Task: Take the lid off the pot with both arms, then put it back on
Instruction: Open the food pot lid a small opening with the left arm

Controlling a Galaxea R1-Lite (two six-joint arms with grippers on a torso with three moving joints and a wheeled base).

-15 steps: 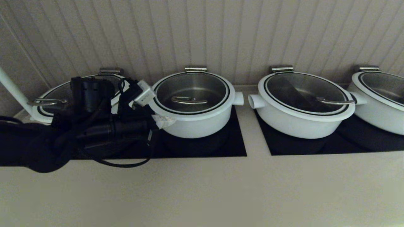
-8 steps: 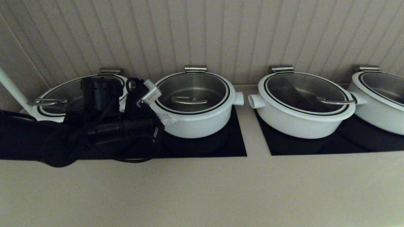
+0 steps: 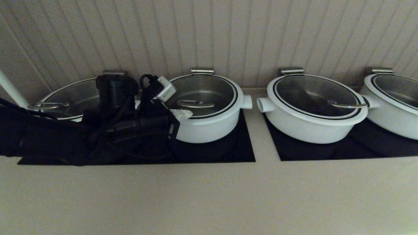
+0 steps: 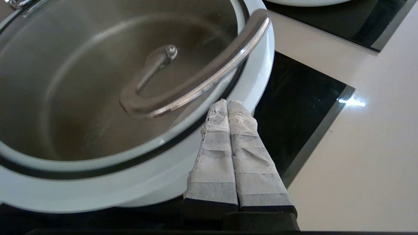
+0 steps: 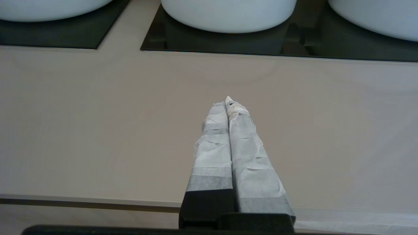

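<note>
Head view: you are looking at four white pots lined up on black cooktop panels (image 3: pixel 241 153) set into the bench (image 3: pixel 209 195), against a ribbed wall (image 3: pixel 209 32). The pot (image 3: pixel 209 125), second from the robot's left, is sitting with the lid (image 3: pixel 202 93) seated on it, its steel bar handle (image 3: pixel 195 104) lying across the glass. Your left arm (image 3: pixel 49 137) is reaching in from the left, and the left gripper (image 3: pixel 183 114) is sitting at the near left rim of the pot. Left wrist view is showing its taped fingers (image 4: pixel 214 147) pressed together, clenched on nothing, tips touching the pot's white rim (image 4: pixel 258 81) just beside the handle. Right wrist view is showing the right gripper (image 5: pixel 228 101) hovering over bare bench, well apart from the pots, its fingers likewise pressed together and empty. A wider lidded pot (image 3: pixel 313 111) is standing just beside the task pot on the right.
</note>
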